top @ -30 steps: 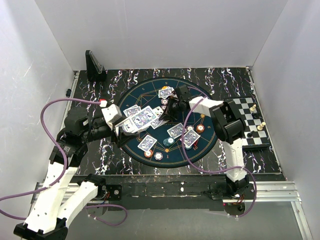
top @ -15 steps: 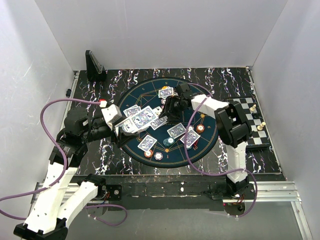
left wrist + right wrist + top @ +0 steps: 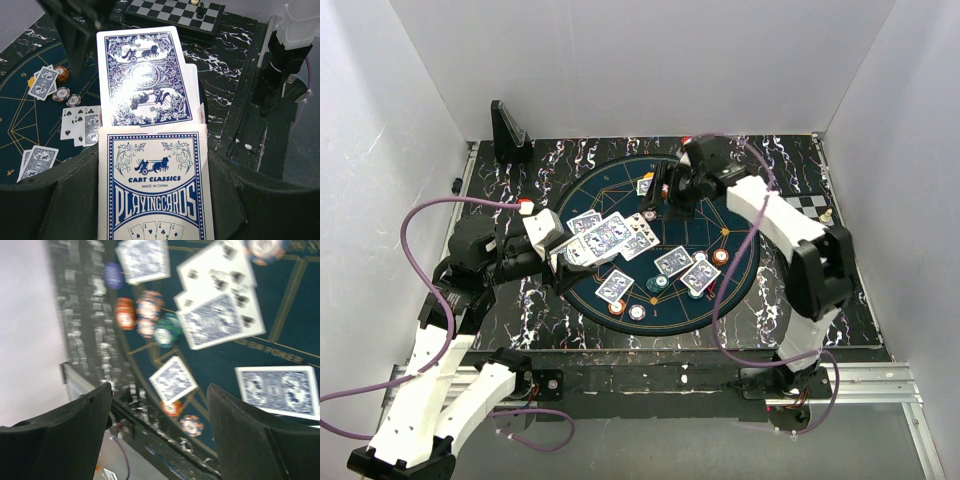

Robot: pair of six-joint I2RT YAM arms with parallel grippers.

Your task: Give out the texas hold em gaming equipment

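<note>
Overhead view of a black marbled table (image 3: 570, 155) with a round, dark teal poker mat (image 3: 605, 190) at its centre.

The left gripper (image 3: 560, 258) reaches over the mat's left edge. Its jaws are clamped on a blue-and-white playing card box (image 3: 152, 195) printed "Cart Classics". Several cards, a blue-backed one on top, stick partway out of the box's open end, pointing toward the middle of the mat.

The right gripper (image 3: 672, 192) hangs above the far side of the mat, jaws spread wide with nothing between them. Its wrist view is blurred.

Dealt cards (image 3: 672, 261) with blue patterned backs lie in small sets around the mat: at the far edge just beside the right gripper, at the left, at the near left, and right of centre. Near the middle, just beyond the tip of the protruding cards, face-up spade cards (image 3: 75, 120) lie touching a face-down one.

Striped chips sit among the cards. An orange chip (image 3: 721, 257) lies toward the right, a teal chip (image 3: 661, 282) near the centre and a white chip (image 3: 637, 312) at the near edge.

A chessboard (image 3: 805, 205) lies at the table's right side, partly hidden behind the right arm. A black stand (image 3: 508, 130) is upright in the far left corner.
</note>
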